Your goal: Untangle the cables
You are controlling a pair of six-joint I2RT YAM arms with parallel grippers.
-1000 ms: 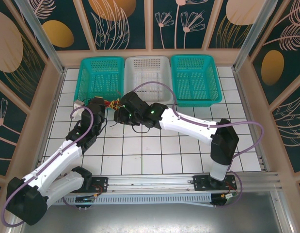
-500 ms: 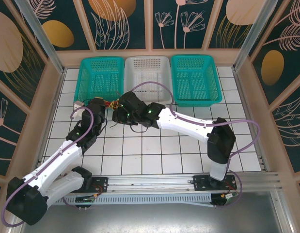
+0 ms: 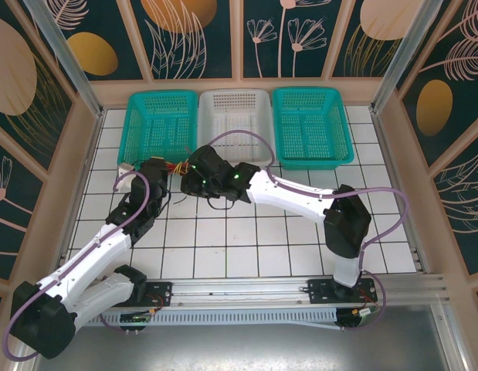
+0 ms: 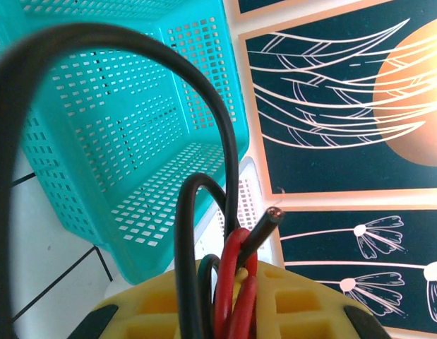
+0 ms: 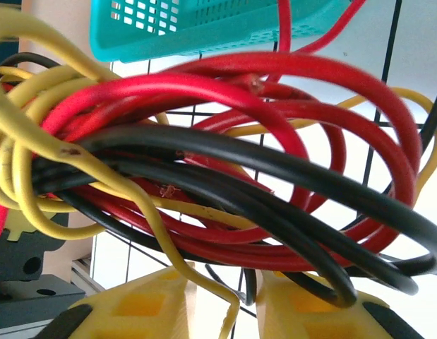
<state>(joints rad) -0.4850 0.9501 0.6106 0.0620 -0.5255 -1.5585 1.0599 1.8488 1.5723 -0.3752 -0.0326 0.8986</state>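
Observation:
The cables (image 3: 177, 165) form a small red, yellow and black knot in the air above the tiles in front of the left teal basket (image 3: 161, 124), between my two grippers. My left gripper (image 3: 157, 171) is at the knot's left end. In the left wrist view its yellow fingers (image 4: 154, 311) are pressed together on red cable loops (image 4: 232, 272) and a black cable (image 4: 204, 92) that arches overhead. My right gripper (image 3: 192, 179) is at the knot's right end. Its fingers (image 5: 140, 307) stand apart beneath the tangled bundle (image 5: 204, 162), with one yellow strand hanging into the gap.
A white basket (image 3: 235, 116) and a second teal basket (image 3: 310, 124) stand along the back wall. Thick purple arm cables (image 3: 246, 139) arc over the right arm. Patterned walls enclose the white tiled floor (image 3: 246, 239).
The right arm has shifted a little left and toward the back, its elbow moving left. The left arm and the knot have barely moved.

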